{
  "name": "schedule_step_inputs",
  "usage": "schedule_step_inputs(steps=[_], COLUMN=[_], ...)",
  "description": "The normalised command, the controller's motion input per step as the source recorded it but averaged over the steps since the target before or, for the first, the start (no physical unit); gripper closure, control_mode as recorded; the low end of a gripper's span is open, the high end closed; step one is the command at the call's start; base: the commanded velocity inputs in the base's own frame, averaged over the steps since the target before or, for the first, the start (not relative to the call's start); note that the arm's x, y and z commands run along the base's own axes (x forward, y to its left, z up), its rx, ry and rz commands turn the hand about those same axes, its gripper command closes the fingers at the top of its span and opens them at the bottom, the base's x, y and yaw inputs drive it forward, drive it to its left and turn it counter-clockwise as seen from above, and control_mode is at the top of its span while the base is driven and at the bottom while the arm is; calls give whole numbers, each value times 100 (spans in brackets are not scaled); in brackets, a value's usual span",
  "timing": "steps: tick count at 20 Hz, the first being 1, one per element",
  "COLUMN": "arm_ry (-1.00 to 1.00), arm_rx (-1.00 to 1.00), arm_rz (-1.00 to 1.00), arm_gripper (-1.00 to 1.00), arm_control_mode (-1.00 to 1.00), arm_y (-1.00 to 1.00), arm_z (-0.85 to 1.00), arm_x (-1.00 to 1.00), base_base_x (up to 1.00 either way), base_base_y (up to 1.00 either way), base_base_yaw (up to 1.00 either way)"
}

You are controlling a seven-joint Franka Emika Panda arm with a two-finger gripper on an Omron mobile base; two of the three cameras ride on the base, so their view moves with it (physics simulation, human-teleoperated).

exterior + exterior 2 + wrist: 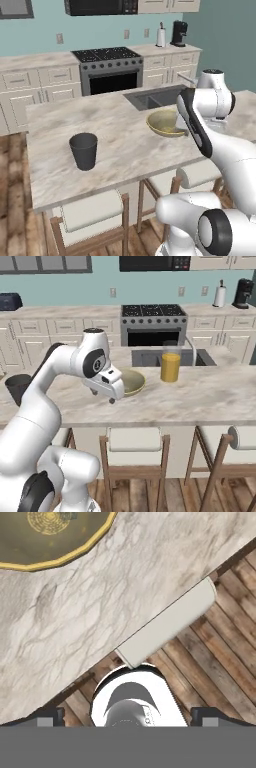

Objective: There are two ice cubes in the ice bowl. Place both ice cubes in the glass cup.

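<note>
Marble-topped, the island desk [125, 145] runs across a kitchen with a wood plank floor [220, 662] and wooden stools [134, 456] tucked under its near edge. Over that near edge hangs the pincer [111, 400], pointing down; in the hand view its two dark tips [49, 717] sit far apart at the bottom corners with nothing between them, so it is spread wide and holds nothing. Below it lie the desk's edge, a pale stool seat [167, 624] and the floor.

Just beyond the pincer sits the ice bowl [165, 123], dull yellow-olive, wide and shallow, resting on the desk in front of the sink [150, 98]. From the right base view the robot's hand covers part of the bowl's near left side. The ice cubes cannot be made out inside it. The glass cup [83, 151], dark grey and tapering, stands upright well to the left of the bowl, nearer the desk's front edge. A tall glass of orange liquid [170, 363] stands just right of the bowl, beside the sink.

Farther back, along the wall, come white cabinets [35, 90], a stove with a black oven [107, 70], a paper towel roll [161, 36] and a coffee maker [179, 33].
</note>
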Motion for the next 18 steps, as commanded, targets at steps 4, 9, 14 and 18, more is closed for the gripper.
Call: schedule_step_inputs(steps=[4,9,14,18], arm_ry=[0,0,0,0], arm_rx=[0,0,0,0], arm_rz=[0,0,0,0], arm_gripper=[-100,-100,-100,-100], arm_control_mode=[100,100,100,100], arm_y=[0,0,0,0], arm_z=[0,0,0,0], arm_x=[0,0,0,0], base_base_x=[58,15,98,100], base_base_y=[67,69,14,0], base_base_yaw=[-8,12,9,2])
